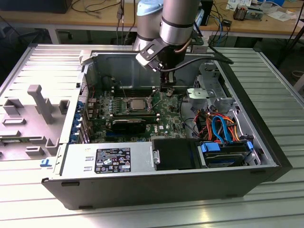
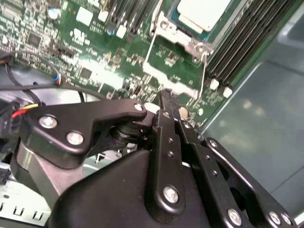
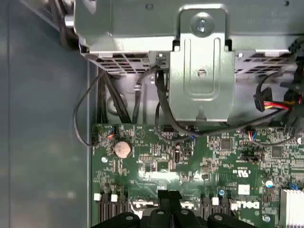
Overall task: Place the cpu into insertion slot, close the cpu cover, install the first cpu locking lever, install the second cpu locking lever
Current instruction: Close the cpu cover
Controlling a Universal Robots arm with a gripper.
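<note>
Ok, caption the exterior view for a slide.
Gripper inside the open computer case, poised beside the insertion slot where the cpu sits.

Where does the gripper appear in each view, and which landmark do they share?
Exterior view: gripper above the green circuit board, on the exterior view's right of the cpu.
Second wrist view: gripper near the cpu cover.
First wrist view: gripper above the board.
Shared landmark: the green circuit board.

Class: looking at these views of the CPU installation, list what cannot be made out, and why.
- The cpu: cut off by the picture's edge in the second wrist view.
- The cpu cover: partly cut off there too; whether it is latched cannot be told.
- What the gripper touches: its own black body hides the contact in the second wrist view.
</note>
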